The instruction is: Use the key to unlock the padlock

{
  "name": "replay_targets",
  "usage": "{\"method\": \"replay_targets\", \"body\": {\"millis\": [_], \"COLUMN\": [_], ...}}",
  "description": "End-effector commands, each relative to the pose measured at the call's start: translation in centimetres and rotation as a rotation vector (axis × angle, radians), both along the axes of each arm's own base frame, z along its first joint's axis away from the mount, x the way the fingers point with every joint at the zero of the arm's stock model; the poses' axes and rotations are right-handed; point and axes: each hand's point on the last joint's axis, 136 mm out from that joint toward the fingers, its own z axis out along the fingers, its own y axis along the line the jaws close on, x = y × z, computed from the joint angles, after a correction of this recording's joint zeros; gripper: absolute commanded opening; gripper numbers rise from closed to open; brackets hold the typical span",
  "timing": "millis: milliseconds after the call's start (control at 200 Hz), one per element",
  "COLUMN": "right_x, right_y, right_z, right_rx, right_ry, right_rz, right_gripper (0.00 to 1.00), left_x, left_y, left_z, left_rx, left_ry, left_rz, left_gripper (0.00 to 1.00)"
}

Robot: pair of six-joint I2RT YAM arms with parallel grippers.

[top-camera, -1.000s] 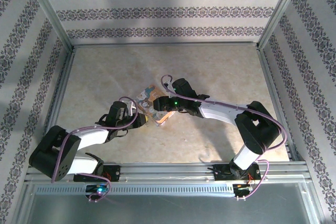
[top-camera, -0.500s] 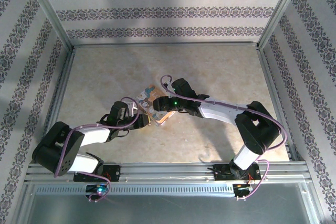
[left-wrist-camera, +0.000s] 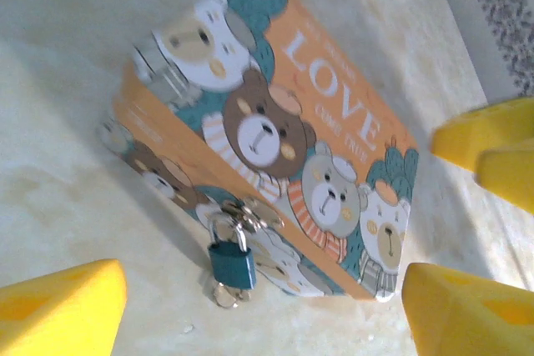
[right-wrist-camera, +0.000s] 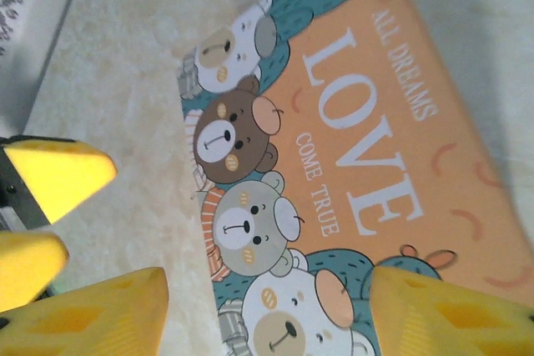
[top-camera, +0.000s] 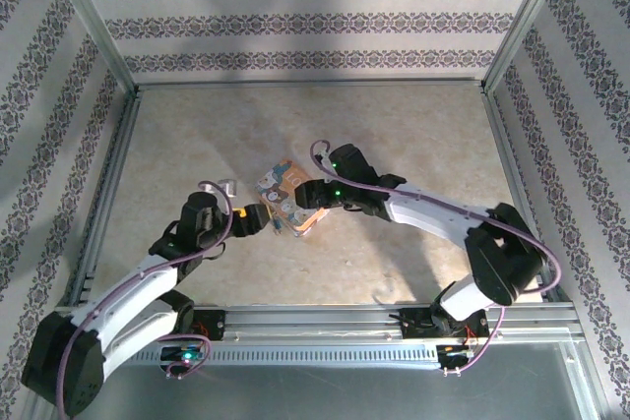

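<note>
The padlock (left-wrist-camera: 231,261) was tiny, with a teal-blue body and a silvery shackle. The shackle was closed and threaded through the latch on the side of the box (left-wrist-camera: 275,135). The body lay on the tabletop (left-wrist-camera: 75,164) close against that side, near the tabletop's middle. A small silvery piece (left-wrist-camera: 224,295) touched its bottom end, too small for me to identify.

The orange-and-teal, cartoon-printed rectangular box (top-camera: 286,201) is set flat near the middle of the beige stone-patterned table (top-camera: 413,135), between the two grippers. The left gripper (top-camera: 261,221) is held just beside the box's left side, and the right gripper (top-camera: 307,194) is positioned over its right part. The small teal-and-silver metal padlock (left-wrist-camera: 232,261) is hung on the side wall of the box that faces the left gripper.
</note>
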Motion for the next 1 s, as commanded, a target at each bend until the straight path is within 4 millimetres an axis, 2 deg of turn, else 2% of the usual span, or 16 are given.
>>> {"method": "replay_targets", "body": {"millis": [0, 120, 230, 335, 415, 555, 765, 900, 994], "right_x": [-0.2, -1.2, -2.5, -3.6, -4.1, -4.5, -4.5, -3.6, -2.9], "right_y": [-2.8, -4.9, -5.8, -5.5, -5.0, -3.6, -0.9, -0.3, 0.2], "right_z": [0.7, 0.1, -0.9, -1.8, -2.5, -3.4, -3.9, -4.2, -3.8], "right_rx": [-0.038, -0.007, 0.039, 0.096, 0.144, 0.191, 0.225, 0.22, 0.225], "right_ry": [-0.026, 0.011, 0.071, 0.128, 0.167, 0.206, 0.235, 0.231, 0.22], "right_rz": [-0.064, -0.127, -0.154, -0.154, -0.153, -0.151, -0.127, -0.137, -0.123], "right_gripper": [0.7, 0.8, 0.9, 0.95, 0.98, 0.98, 0.95, 0.94, 0.92], "left_x": [0.6, 2.7, 5.3, 8.0, 9.8, 12.1, 12.4, 11.5, 10.5], "left_y": [2.9, 3.2, 2.9, 2.3, 1.0, -0.7, -3.2, -3.7, -4.2], "left_z": [0.9, 2.6, 3.3, 3.4, 3.6, 1.9, -0.5, -2.0, -2.4], "left_rx": [0.086, 0.038, -0.005, -0.024, -0.046, -0.074, -0.12, -0.128, -0.144], "left_ry": [0.012, 0.001, 0.03, 0.039, 0.043, 0.107, 0.185, 0.24, 0.264], "left_rz": [0.08, 0.07, 0.032, -0.015, -0.092, -0.172, -0.273, -0.296, -0.317], "left_gripper": [0.92, 0.96, 0.96, 0.93, 0.88, 0.82, 0.82, 0.82, 0.81]}}
